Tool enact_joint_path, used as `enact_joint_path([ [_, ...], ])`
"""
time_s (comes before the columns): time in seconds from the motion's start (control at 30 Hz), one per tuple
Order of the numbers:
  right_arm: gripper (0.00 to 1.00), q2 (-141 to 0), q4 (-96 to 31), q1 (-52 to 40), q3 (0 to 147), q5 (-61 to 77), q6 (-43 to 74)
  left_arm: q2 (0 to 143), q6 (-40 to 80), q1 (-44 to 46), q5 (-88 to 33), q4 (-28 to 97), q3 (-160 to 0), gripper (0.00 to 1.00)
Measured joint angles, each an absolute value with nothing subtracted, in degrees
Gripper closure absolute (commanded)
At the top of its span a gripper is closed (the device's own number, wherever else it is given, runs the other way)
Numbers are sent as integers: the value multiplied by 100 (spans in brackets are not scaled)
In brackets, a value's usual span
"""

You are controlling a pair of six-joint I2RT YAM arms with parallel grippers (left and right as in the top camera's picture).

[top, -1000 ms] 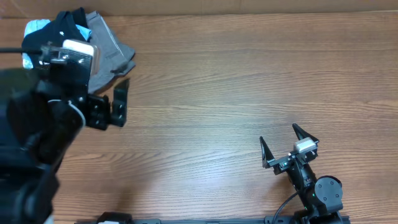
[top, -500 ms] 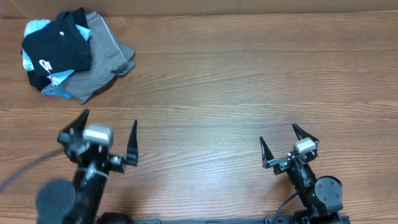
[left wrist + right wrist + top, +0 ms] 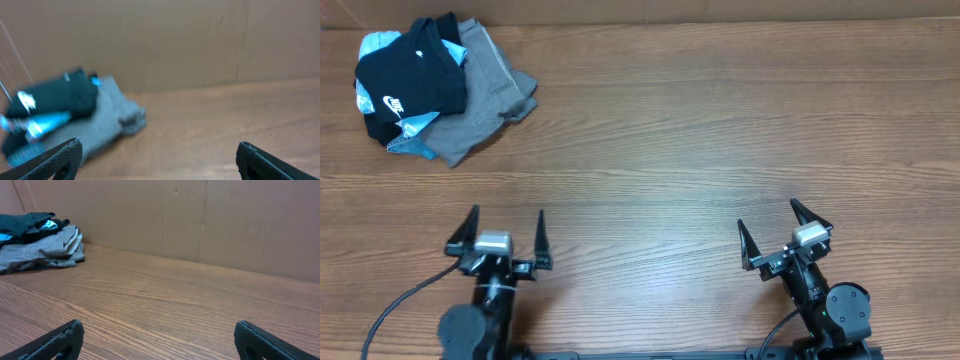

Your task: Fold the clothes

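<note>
While both arms sit low along the bottom edge of the overhead view, the left gripper (image 3: 507, 214) at lower left has its fingers (image 3: 540, 234) spread wide, tips pointing up the frame. Nothing is held between them and they touch no cloth. The right gripper (image 3: 767, 213) at lower right is spread just as wide and is just as empty, turned slightly toward the upper left. Each wrist view shows two dark fingertips at the bottom corners with bare wood between them in the right view and part of the cloth heap showing beyond them in the left.

The black T-shirt (image 3: 415, 68) lies crumpled in the upper left corner of the overhead view, well apart from both grippers, with its white swoosh (image 3: 392, 102) facing up. It rests on top of a small heap. A light-blue shirt (image 3: 412, 127) peeks out at its left and lower edges, and a grey garment (image 3: 488, 85) lies under and beside it, spilling toward the right.

The wooden table (image 3: 720, 120) between the grippers and the heap carries nothing in the way. A brown cardboard wall (image 3: 225, 220) closes the far side. A black cable (image 3: 395, 305) trails from the left arm toward the bottom left corner. The left wrist view is blurred.
</note>
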State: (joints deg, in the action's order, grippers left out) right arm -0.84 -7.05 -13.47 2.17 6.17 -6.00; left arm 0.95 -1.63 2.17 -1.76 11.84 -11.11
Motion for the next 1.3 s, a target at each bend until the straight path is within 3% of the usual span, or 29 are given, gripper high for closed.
enact_joint_path([
  [0.27, 0, -84, -705, -1347, 217, 620, -602, 86, 32, 213, -161, 532, -102, 0],
  [1.3, 0, -84, -705, -1347, 217, 620, -598, 86, 54, 213, -143, 462, -73, 0],
])
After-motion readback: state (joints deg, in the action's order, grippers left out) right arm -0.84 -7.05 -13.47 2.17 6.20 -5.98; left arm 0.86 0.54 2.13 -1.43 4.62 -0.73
